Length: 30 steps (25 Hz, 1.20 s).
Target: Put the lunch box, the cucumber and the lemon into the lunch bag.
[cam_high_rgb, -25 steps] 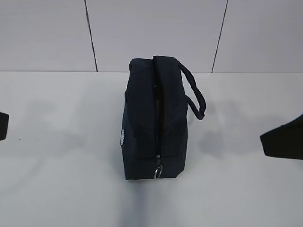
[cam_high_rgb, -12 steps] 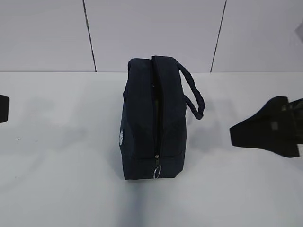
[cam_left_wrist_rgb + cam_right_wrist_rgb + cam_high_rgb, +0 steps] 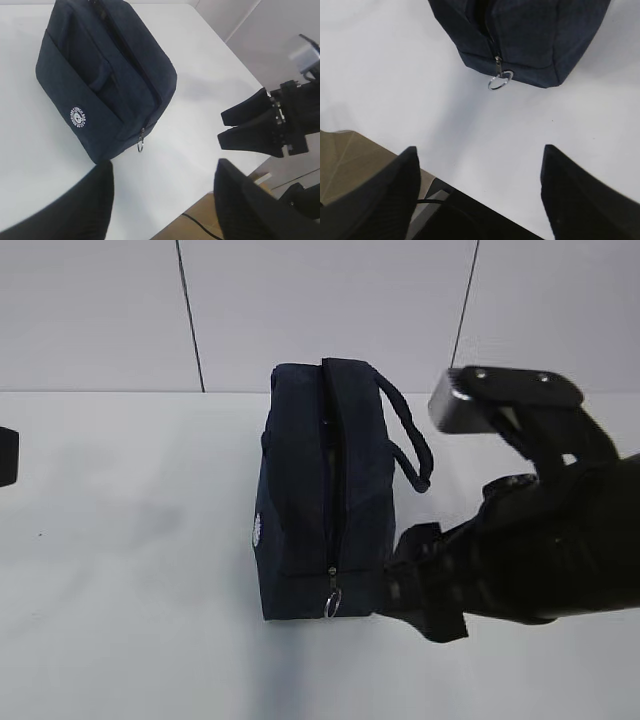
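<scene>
Exterior view, right end effector (image 3: 425, 585) now beside lunch bag (image 3: 320, 490), spread wide

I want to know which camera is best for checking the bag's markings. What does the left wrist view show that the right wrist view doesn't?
Only the left wrist view shows the round white logo on the lunch bag's side, its front pocket, and the right gripper, open, beside the table edge. Only the right wrist view shows the bag's end panel close up, from just in front of it. Both show the silver ring zipper pull hanging at the zipper's near end and the white table.
</scene>
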{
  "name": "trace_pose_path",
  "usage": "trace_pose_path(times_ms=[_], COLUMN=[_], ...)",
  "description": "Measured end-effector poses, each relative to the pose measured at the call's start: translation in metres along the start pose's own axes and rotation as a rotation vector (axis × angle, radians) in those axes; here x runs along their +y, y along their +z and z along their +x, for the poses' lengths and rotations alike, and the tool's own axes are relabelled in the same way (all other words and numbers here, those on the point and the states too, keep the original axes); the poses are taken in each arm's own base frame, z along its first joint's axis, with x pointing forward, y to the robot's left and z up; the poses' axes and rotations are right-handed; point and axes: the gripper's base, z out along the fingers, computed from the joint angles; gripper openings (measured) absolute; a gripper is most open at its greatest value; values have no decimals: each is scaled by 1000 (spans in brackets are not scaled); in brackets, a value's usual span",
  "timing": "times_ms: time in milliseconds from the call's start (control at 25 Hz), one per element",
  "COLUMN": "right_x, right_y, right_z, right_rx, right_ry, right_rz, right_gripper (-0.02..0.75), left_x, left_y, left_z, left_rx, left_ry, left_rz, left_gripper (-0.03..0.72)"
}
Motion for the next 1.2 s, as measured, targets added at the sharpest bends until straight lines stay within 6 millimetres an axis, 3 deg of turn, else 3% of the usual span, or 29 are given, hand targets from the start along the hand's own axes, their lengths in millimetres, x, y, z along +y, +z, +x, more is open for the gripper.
trace_pose_path(times_ms=[480, 920, 1200], right_x=[32, 35, 33], right_y=[44, 76, 83], right_z=[20, 24, 21], right_rx=[-18, -32, -84], right_ry=[28, 19, 77], right_rz=[168, 199, 230], right_gripper=[579, 579, 579], left_x=[0, 0, 1], left_y=[0, 0, 0], left_z=[0, -1, -4], left_rx=[-2, -10, -48], left_ry=[0, 0, 1], left_rz=[0, -2, -11], left_gripper=[430, 430, 429])
